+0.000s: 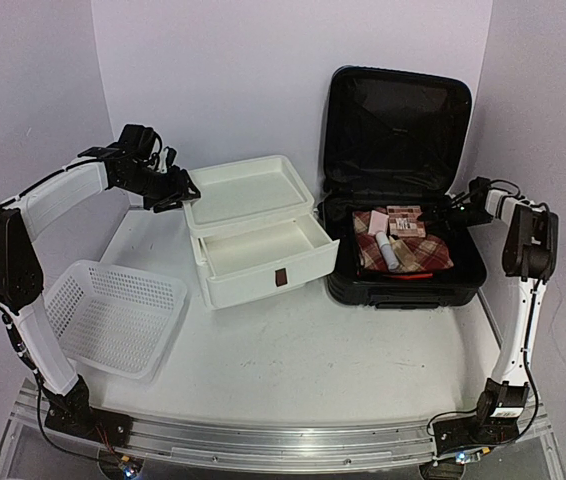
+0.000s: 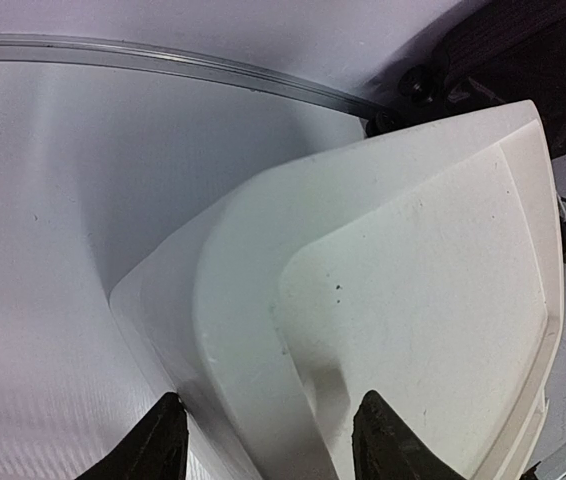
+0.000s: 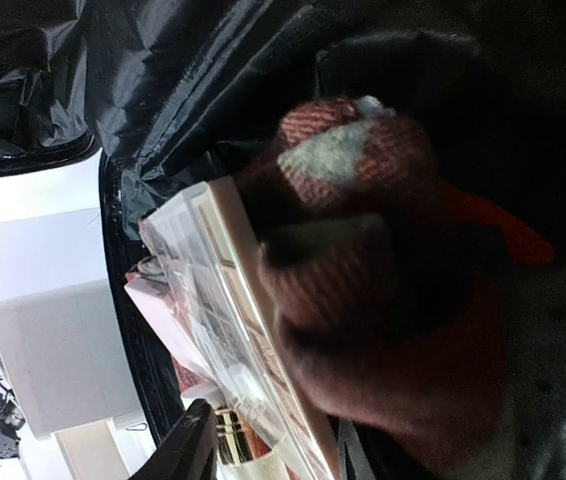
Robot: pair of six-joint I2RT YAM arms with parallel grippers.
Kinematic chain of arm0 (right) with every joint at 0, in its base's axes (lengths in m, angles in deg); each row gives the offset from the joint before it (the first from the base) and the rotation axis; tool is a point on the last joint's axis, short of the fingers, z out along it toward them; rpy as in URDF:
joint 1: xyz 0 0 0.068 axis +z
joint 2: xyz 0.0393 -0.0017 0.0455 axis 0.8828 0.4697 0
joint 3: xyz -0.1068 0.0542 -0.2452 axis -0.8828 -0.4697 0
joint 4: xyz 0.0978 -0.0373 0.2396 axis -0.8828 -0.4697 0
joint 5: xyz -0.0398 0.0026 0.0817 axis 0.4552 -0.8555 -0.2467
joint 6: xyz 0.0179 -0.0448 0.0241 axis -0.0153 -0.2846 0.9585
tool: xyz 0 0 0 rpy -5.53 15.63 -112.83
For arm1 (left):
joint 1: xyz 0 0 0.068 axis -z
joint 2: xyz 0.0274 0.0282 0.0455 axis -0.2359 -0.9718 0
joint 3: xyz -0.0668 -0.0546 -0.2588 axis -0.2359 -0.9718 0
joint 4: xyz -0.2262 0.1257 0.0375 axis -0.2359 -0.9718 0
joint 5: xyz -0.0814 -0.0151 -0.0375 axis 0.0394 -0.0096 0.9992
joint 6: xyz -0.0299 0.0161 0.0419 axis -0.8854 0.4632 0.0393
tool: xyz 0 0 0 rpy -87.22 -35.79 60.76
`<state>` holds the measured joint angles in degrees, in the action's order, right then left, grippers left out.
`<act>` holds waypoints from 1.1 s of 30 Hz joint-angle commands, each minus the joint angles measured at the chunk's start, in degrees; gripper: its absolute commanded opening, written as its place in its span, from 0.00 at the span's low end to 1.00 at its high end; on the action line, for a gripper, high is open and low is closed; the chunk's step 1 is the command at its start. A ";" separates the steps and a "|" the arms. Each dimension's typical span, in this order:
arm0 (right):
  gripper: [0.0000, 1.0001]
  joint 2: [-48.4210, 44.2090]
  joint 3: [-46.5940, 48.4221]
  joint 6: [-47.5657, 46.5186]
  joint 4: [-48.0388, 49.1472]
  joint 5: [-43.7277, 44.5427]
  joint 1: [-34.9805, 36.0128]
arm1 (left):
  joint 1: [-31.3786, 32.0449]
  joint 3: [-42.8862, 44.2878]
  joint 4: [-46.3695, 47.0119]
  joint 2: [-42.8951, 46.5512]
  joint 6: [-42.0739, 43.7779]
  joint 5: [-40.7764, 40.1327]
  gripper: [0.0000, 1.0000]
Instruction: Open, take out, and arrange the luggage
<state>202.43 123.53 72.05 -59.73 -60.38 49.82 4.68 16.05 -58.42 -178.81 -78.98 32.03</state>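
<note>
From above, the luggage point(image 1: 403, 120) lies open at the far right of the tabletop point(image 1: 293, 360), its lid upright against the wall. In its lower half lie a red plaid cloth point(image 1: 431, 256), a pinkish palette point(image 1: 405, 222) and a white tube point(image 1: 387, 250). A white drawer box point(image 1: 263, 272) stands just left of it with one drawer pulled out, and a white basket point(image 1: 113, 310) sits near the front left. The left claw point(image 1: 176, 194) is at the box's far left corner, and the right claw point(image 1: 453, 208) reaches into the luggage from the right.

From the left wrist, its two fingers point(image 2: 163, 445) straddle the box's corner wall. I cannot tell whether they pinch it.

From the right wrist, both fingers show, beside the palette and cloth. That claw is partly open; I cannot tell whether it is closing.
</note>
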 commanded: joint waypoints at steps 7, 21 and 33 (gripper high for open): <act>0.24 0.18 2.04 3.40 5.32 -2.54 1.15 | 1.23 -0.85 -3.40 -2.39 2.16 3.11 0.56; 0.00 -8.53 -5.87 16.77 14.05 -0.58 1.14 | 1.14 -0.91 -3.40 -1.97 2.07 3.51 0.56; 0.00 -20.87 -17.68 32.66 28.50 3.34 1.00 | 1.23 -0.90 -3.41 -1.53 1.91 3.73 0.56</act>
<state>190.15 108.98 98.32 -40.39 -58.16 50.57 4.68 16.05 -58.42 -178.84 -79.00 32.18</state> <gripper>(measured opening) 0.118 0.562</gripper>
